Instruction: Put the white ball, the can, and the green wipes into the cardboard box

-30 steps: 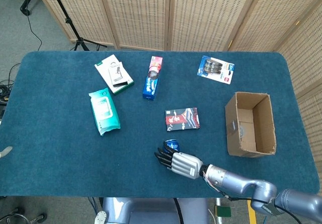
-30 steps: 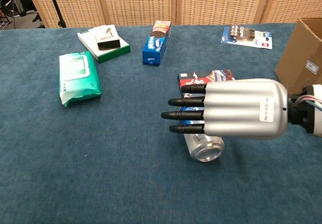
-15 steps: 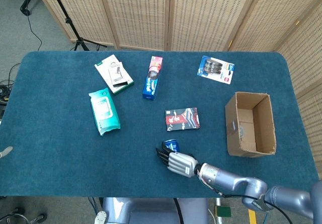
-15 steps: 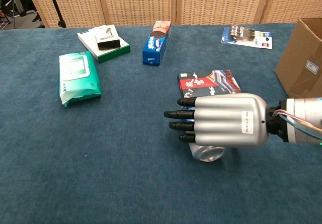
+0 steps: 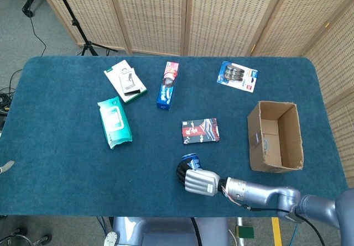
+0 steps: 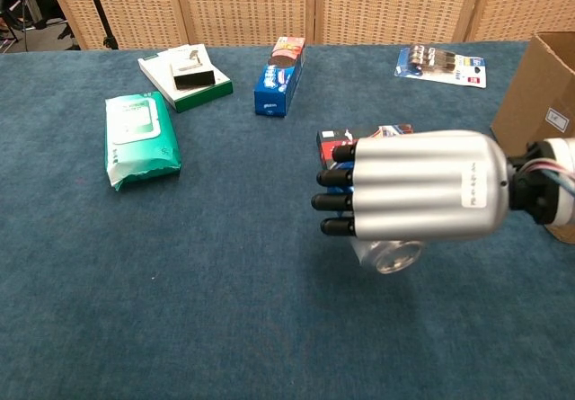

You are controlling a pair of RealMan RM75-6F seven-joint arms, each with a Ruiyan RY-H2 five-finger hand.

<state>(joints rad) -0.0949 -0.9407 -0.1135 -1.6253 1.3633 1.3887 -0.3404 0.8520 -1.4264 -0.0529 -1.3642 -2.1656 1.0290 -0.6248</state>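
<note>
Since the earlier frame, my right hand (image 6: pixel 422 198) has curled its black fingers (image 6: pixel 334 202) down around the blue-and-silver drink can (image 6: pixel 388 254), gripping it. It lies near the table's front edge, just before a red-and-black packet (image 5: pixel 200 130); my left hand is out of view.

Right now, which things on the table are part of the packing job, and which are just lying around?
Job: can under the right hand; green wipes; cardboard box. No white ball shows on the table.

Lying about: white and green box; blue carton; battery pack; red and black packet.
</note>
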